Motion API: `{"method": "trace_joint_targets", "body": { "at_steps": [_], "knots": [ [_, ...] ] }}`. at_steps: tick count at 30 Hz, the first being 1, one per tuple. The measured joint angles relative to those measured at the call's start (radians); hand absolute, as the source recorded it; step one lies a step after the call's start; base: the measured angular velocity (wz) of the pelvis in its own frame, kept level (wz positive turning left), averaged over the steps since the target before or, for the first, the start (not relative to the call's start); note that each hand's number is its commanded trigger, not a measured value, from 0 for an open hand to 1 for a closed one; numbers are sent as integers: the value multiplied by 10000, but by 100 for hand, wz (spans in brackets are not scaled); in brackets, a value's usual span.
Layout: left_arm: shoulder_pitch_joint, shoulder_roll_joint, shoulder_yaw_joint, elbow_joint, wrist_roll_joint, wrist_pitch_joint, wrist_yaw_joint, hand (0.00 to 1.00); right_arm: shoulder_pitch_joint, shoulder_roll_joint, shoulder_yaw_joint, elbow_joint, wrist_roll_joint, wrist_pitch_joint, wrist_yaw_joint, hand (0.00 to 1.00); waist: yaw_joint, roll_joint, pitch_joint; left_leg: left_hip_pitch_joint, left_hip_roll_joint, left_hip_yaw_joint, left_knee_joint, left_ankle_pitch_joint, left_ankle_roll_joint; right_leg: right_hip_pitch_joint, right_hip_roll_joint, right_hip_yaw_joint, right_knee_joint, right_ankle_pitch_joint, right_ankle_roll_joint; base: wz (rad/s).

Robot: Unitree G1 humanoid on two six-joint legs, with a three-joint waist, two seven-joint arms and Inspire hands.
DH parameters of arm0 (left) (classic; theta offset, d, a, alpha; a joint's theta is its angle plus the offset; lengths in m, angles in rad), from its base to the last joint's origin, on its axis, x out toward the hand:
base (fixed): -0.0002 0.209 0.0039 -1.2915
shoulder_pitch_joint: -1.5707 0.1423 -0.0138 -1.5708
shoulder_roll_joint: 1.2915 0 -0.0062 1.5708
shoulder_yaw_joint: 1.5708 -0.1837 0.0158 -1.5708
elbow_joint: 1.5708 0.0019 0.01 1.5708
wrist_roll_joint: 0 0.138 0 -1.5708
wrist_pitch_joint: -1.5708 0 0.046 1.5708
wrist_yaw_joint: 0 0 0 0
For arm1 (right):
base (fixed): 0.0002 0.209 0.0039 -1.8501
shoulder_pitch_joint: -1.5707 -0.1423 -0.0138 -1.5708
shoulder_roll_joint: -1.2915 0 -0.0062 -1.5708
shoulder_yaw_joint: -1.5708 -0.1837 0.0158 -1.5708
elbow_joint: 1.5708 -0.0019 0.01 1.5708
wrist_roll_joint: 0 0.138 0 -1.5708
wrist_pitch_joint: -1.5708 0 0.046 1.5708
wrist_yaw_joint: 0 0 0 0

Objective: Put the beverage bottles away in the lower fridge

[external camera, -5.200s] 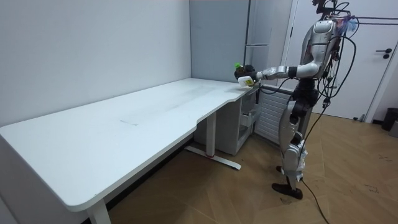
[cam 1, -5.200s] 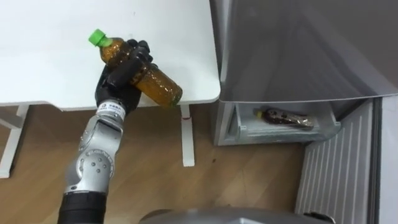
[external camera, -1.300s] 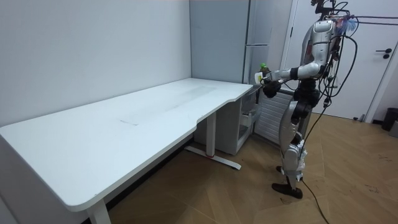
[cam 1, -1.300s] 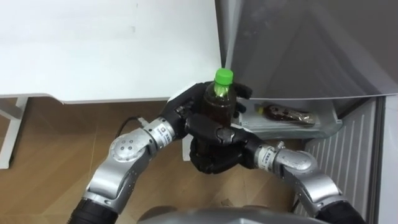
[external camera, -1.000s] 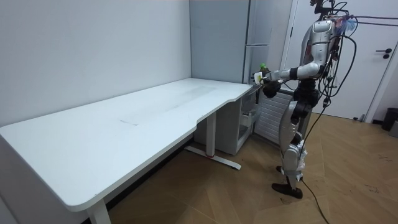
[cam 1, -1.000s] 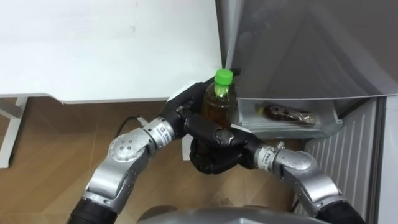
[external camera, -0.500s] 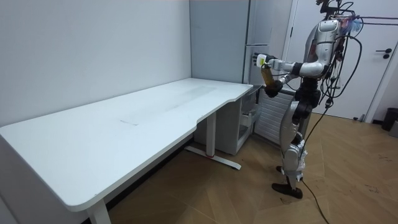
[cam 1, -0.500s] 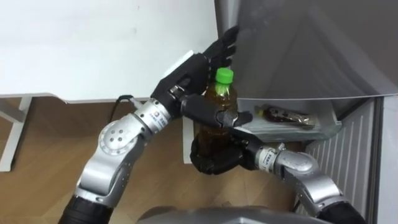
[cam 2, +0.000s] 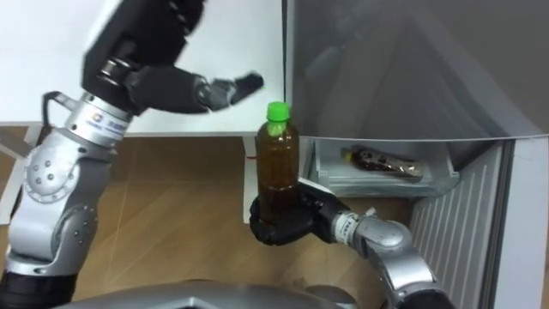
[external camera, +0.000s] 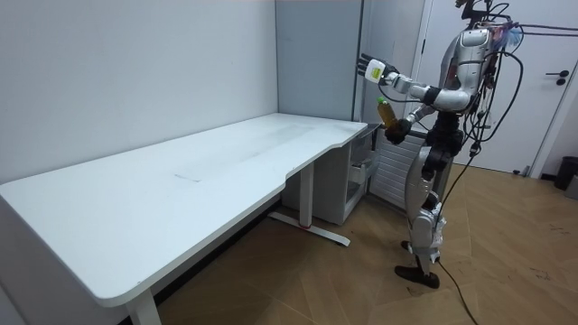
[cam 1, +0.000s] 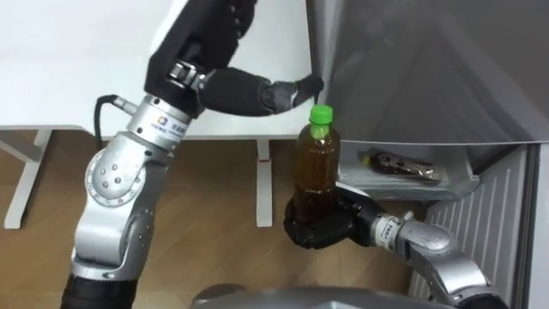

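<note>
- We see the white table [cam 1: 69, 60] to the left of the grey fridge [cam 1: 412, 60], its right edge just beside the fridge's left wall.
- The left hand [cam 1: 214, 30] is raised over that edge of the table, higher than the fridge's open drawer. Its fingers are straight and spread, holding nothing. Its thumb reaches to the fridge's left corner, and we cannot tell whether it touches.
- In the room view we find the same hand [external camera: 368, 66] lifted in front of the fridge, palm towards it. The robot stands at the fridge end of the table.
- The bottle [cam 1: 316, 167] of brown drink stands upright in the air just left of the fridge's drawer, not yet inside. Its green cap [cam 1: 319, 114] is level with the bottom edge of the fridge's upper door.
- The right hand [cam 1: 317, 230] is clamped round the bottle's base, fingers curled about it from below, in front of the fridge's lower left corner.
- The drawer [cam 1: 403, 184] is pulled out from the lower part of the fridge.
- A second bottle [cam 1: 403, 166], dark, lies on its side in that drawer.
- A ribbed panel [cam 1: 506, 232], white, stands to the right of the drawer at the fridge's lower right.
</note>
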Motion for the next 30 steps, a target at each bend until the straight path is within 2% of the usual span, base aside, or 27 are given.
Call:
{"method": "trace_joint_targets", "body": {
  "at_steps": [5, 7, 9, 12, 17, 20, 23, 25, 27, 30],
  "knots": [
    [30, 24, 791, -172, 4, -260, 793, 0, 267, -1, -433, 0, -3, -6, 48, 100, 298, 21, -34, -7, -14, -147, -1, -1, 1, 51, 9, -77, -57, 1, 0, 6],
    [29, -35, 1190, -261, 5, -509, 1212, 0, 348, -26, -546, 0, -22, -6, 102, 100, 476, 100, -61, 0, -8, -158, -1, -1, 0, 54, 14, -155, -68, 2, -2, 0],
    [30, -71, 1465, -261, 17, -680, 1524, 0, 393, -23, -626, -2, -55, -6, 107, 100, 502, 165, -74, 18, -11, -196, -4, -1, -2, 62, 2, -245, -66, 3, -3, 5],
    [48, -192, 1796, -136, 8, -708, 2090, 0, 463, -39, -793, -111, -476, -5, 94, 100, 701, 296, -26, 132, -18, -188, -89, 0, -2, 121, 2, -230, -61, 2, -3, 0],
    [241, -210, 1983, 634, 11, -696, 3014, 0, 505, -44, -809, -193, -738, -3, 38, 100, 832, 272, -34, 135, -20, -255, -177, 4, -7, 165, 2, -277, -86, -3, 4, 2],
    [324, -222, 2258, 1573, 8, -682, 3594, 0, 641, 43, -956, -174, -737, 5, -84, 100, 948, 167, -101, 186, -33, -315, -140, 9, -11, 256, -1, -354, -224, -1, 2, 4],
    [506, -227, 2512, 2701, 4, -662, 4523, 0, 1016, 64, -1135, -169, -737, 19, -278, 100, 995, 152, -111, 345, -31, -334, -151, 8, -11, 435, -7, -384, -241, -1, 3, 1],
    [530, -216, 2578, 3943, 3, -678, 5110, 0, 1061, 66, -1163, -121, -730, 46, -493, 100, 1056, 173, -95, 336, -39, -338, -168, 8, -10, 425, -14, -384, -241, -1, 3, 0],
    [598, -218, 2555, 4802, -12, -667, 5540, 0, 1058, 126, -1160, -111, -733, 46, -603, 100, 1040, 169, -91, 313, -32, -342, -198, 6, -11, 400, -1, -374, -238, -1, 3, 0],
    [830, -217, 2544, 6472, -680, -653, 5867, 0, 1061, 219, -1148, 129, -710, 140, -802, 100, 1103, 198, -92, 487, -30, -266, -416, 12, -21, 474, 15, -298, -245, -1, 3, -9]
  ]
}}
